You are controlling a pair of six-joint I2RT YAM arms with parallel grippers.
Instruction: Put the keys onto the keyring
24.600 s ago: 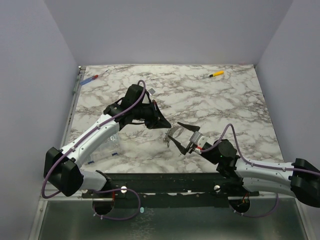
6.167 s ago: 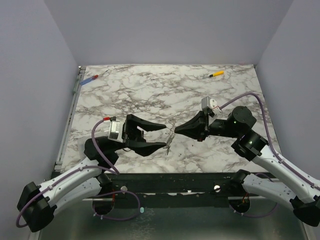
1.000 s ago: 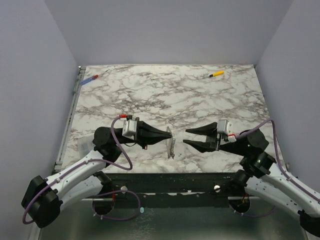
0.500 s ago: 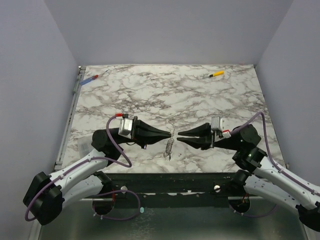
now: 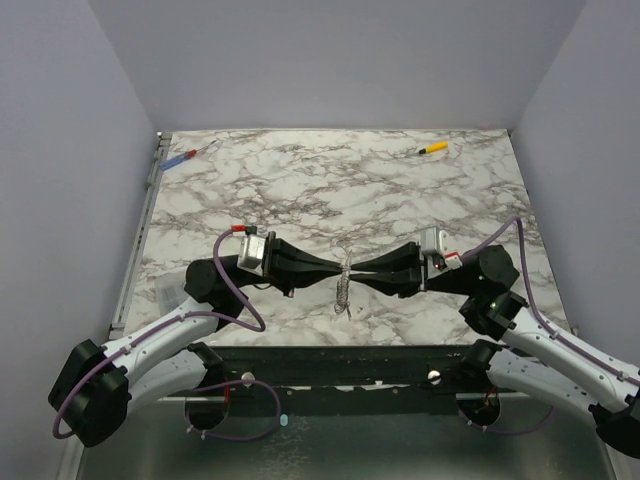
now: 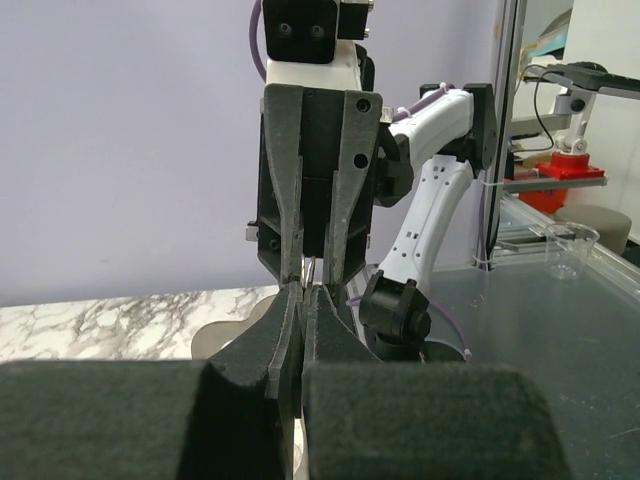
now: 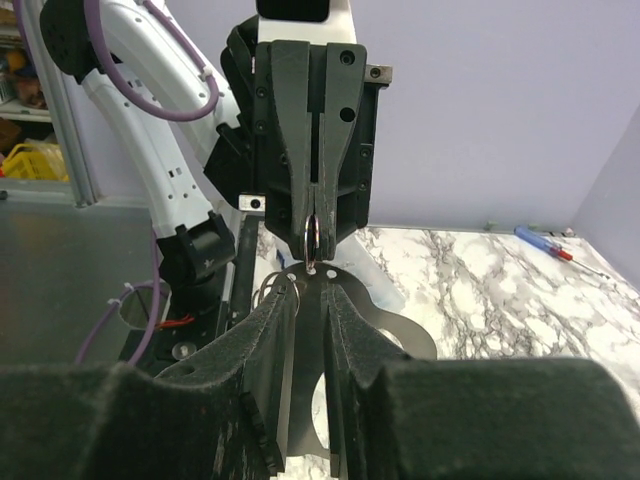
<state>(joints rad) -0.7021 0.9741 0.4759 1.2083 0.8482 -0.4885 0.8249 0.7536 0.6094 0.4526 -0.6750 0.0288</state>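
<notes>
Evidently shut, the left fingers (image 7: pixel 290 150) pinched the tiny shiny silver metal keyring (image 7: pixel 313 232); the right fingers (image 7: pixel 265 360) stood nearly closed, hold unclear; the light, stiff, slippery flat silver-grey keys (image 5: pixel 344 292) wanted flat-face gripping.

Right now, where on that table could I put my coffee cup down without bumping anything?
Best is the bare marble of the table between the blue-and-red tool and the yellow tool, at the back. Crowded: the near middle, where the left end effector and right end effector meet at the keys.

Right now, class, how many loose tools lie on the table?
2: a blue-and-red tool at the far left corner, a yellow-handled tool toward the far right. Others may be hidden.
</notes>
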